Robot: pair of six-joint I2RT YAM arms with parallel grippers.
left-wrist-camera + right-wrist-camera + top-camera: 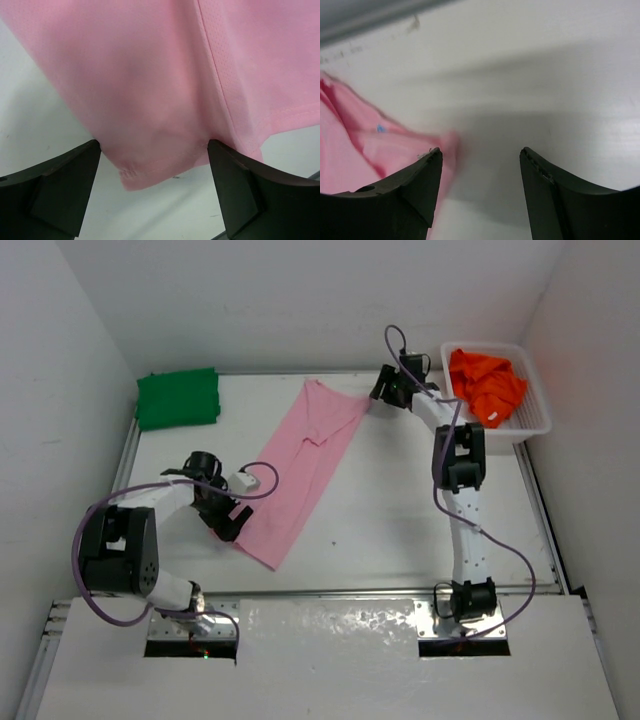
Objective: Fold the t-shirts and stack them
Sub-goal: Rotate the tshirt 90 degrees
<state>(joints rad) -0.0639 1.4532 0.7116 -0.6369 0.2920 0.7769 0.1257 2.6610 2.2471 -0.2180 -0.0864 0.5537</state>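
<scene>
The pale pink t-shirt (300,470) lies folded lengthwise as a long slanted strip across the middle of the table. My left gripper (228,524) stands open at its near corner. In the left wrist view the hem corner of the pink t-shirt (150,100) lies between the spread fingers (65,185), untouched. My right gripper (380,392) is open just right of the strip's far end, and the pink t-shirt (360,150) shows beside its left finger (415,185). The green t-shirt (178,398) lies folded at the far left. The orange t-shirt (487,385) is crumpled in the basket.
A white lattice basket (535,425) stands at the far right, against the right wall. Metal rails (130,455) frame the white table. The right arm (460,490) stretches up along the table's right side.
</scene>
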